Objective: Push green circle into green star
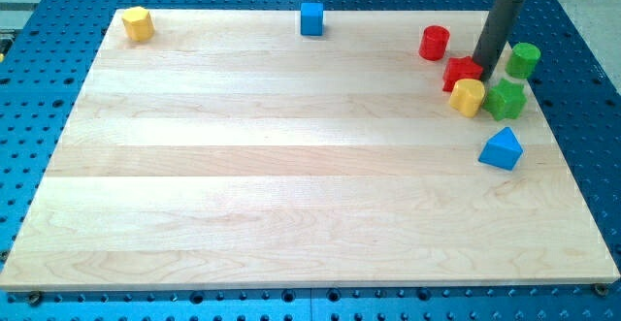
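Note:
The green circle [525,59] stands near the board's right edge at the view's upper right. The green star [506,99] lies just below and slightly left of it, a small gap between them. My tip [484,72] comes down between the red star-like block [462,71] on its left and the green circle on its right, just above the green star. A yellow block [468,96] touches the green star's left side.
A red cylinder [435,42] stands left of the rod. A blue triangle [502,149] lies below the green star. A blue cube [311,17] and a yellow block [139,23] sit along the board's top edge. The wooden board [291,166] rests on a blue perforated table.

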Motion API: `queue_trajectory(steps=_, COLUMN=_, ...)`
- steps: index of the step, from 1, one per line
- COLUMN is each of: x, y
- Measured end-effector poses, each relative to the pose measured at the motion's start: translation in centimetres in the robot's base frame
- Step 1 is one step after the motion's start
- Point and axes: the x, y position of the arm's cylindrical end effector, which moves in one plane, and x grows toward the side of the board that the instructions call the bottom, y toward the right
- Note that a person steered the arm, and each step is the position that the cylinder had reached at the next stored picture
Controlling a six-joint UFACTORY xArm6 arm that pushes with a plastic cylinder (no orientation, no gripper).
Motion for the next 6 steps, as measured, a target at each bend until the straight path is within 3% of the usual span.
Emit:
queue_trajectory(steps=2, x=-7.6, y=5.1)
queue_trajectory(steps=3, x=-2.7, y=8.5)
queue_trajectory(steps=5, x=4.0, y=-2.3)
queue_trajectory(steps=6, x=2.4, y=-1.7)
